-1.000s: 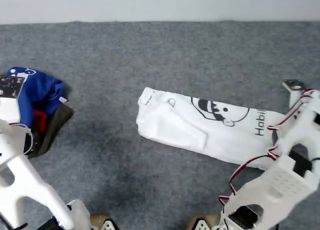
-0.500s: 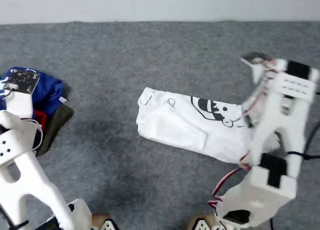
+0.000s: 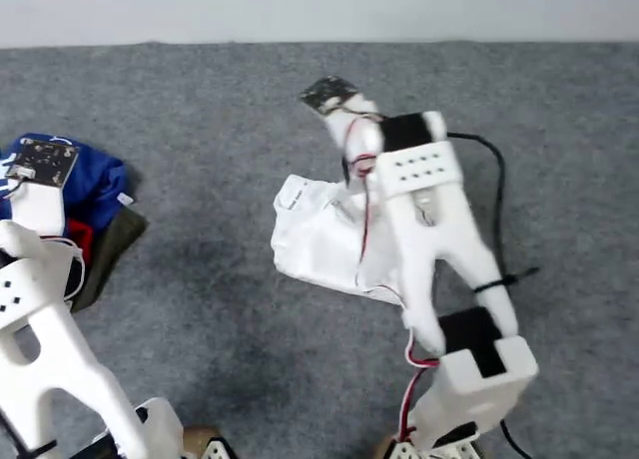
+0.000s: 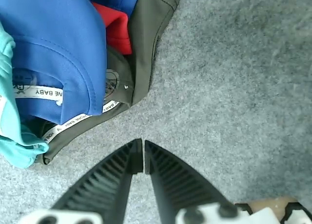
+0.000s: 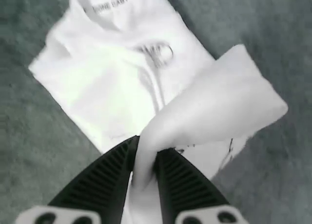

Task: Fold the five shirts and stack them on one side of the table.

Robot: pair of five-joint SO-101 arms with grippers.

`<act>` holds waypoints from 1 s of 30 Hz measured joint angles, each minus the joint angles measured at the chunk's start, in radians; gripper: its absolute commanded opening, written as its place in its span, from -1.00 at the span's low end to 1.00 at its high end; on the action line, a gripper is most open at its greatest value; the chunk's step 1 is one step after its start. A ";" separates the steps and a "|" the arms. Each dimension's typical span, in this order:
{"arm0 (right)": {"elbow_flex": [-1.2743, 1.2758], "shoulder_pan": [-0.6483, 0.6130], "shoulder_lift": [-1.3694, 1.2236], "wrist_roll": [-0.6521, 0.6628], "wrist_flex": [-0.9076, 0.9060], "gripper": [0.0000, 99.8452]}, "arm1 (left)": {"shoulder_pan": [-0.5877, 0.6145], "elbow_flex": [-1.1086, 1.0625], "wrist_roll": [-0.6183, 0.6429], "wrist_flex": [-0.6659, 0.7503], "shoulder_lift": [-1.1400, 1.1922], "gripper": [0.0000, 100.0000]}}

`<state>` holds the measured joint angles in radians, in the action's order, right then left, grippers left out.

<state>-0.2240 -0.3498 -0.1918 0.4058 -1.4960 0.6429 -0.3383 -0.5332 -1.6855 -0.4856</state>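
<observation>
The right hand (image 5: 145, 155) is pinching a raised fold of the white shirt (image 5: 107, 83), its fingers clamped on the cloth. The shirt is lying mid-desk, partly hidden under the right arm (image 3: 429, 229); its neck label (image 5: 109, 4) is too blurred to read. The left hand (image 4: 143, 158) is hanging with fingers together, holding nothing, just beside the stack (image 3: 95, 205): blue shirt (image 4: 53, 39), red shirt (image 4: 114, 31), olive shirt (image 4: 151, 39), and a teal shirt (image 4: 12, 136) cut off at the frame's edge. Bare grey desk (image 3: 200, 309) is lying open between the stack and the white shirt.

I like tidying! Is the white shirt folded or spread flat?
Partly folded. The right end effector is shut on one end of the white shirt, holding that flap lifted over the collar half.
</observation>
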 measured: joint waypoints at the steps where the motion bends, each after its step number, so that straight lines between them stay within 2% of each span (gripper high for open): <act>1: 0.000 -0.015 -0.015 -0.005 0.026 -0.98 | 0.000 0.000 0.009 0.000 0.000 -0.97; 9: 0.000 -0.086 -0.138 -0.008 0.132 -0.98 | 0.000 0.000 0.023 0.000 0.000 -0.97; 17: -0.166 -0.118 -0.267 -0.008 0.135 -0.97 | 0.000 -0.048 0.023 0.000 0.000 -0.97; 24: -0.348 -0.199 -0.356 -0.008 0.040 -0.52 | 0.000 -0.109 0.023 0.000 0.000 -0.97; 30: -0.497 -0.273 -0.374 -0.008 -0.055 -0.51 | 0.000 -0.109 0.023 0.005 0.000 -0.97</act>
<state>-0.7211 -0.6229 -0.5662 0.3982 -1.5512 0.6429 -0.4473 -0.5102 -1.6809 -0.4856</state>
